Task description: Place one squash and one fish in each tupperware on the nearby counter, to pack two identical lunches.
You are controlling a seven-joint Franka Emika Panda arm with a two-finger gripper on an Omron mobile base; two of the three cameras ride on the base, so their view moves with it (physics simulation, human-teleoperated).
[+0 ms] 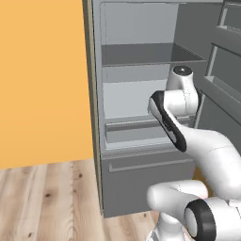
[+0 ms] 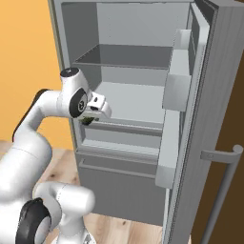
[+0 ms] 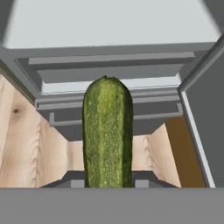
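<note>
Holding the green squash (image 3: 107, 131) lengthwise along the gripper (image 3: 107, 183), jaws pinched on its near end, far end pointing out over the wooden floor (image 3: 26, 144) toward the open fridge (image 2: 128, 95). Seen from the right base view as a small dark-green patch (image 2: 87, 121) under the hand (image 2: 97, 107), in front of the fridge's lower shelf (image 2: 128, 100) and drawer fronts (image 2: 119, 138), clear of both.

Probably light and stiff, firm enough to take a pinch without denting, though that is a guess from the look alone. Skin finely pebbled and matte, so likely not very slippery; rounded cross-section still apt to roll or pivot between flat pads. Gripped at one end, with most of the length hanging free, so liable to swing or droop on a fast turn; a hold nearer the middle would sit steadier. Slow, level carrying advisable, and a low release into a container so it does not bounce or roll over the rim.

Looks: slim, long, cucumber-like, dark green with paler speckled flecks and faint lighter streaks running end to end, blunt rounded tip, sides nearly parallel. No bruises or cuts visible. Near end hidden where it meets the fingers.
</note>
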